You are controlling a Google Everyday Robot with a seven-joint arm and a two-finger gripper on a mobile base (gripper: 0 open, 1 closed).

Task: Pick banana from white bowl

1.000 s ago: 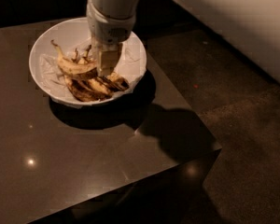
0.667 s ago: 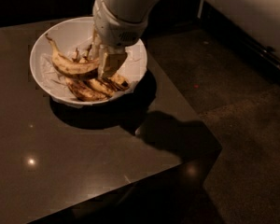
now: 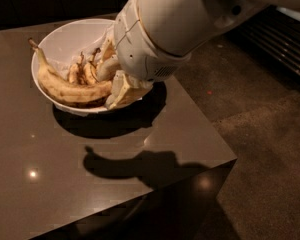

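One long banana (image 3: 65,88) is what I pick out first at the left. Its thin stem (image 3: 34,45) pokes up and out past the left rim of the white bowl (image 3: 70,41), and its curved, speckled yellow body sweeps down and right along the near side of the bowl. It is held up above the bowl, with only the stem end crossing the rim.

The bowl stands toward the back of a dark, glossy table (image 3: 50,194), which carries a small bright reflection near its front left. Behind the long banana, in the middle of the bowl, I see a few shorter, browner bananas (image 3: 82,73) with dark tips pointing up.

Just right of them the gripper (image 3: 109,88) reaches over the bowl from the right side. Its pale fingers (image 3: 124,93) sit one above and one below the banana's right end and seem to be pinched onto it, though the contact itself is in shadow.

The bulky white wrist (image 3: 145,54) hangs over the bowl's right rim, and the arm (image 3: 190,9) runs up and off to the upper right. Its shadow (image 3: 140,166) falls on the tabletop in front of the bowl. Past the table's right edge I see brown carpeted floor (image 3: 270,159) and, at the far upper right, a dark slatted grille (image 3: 285,49).
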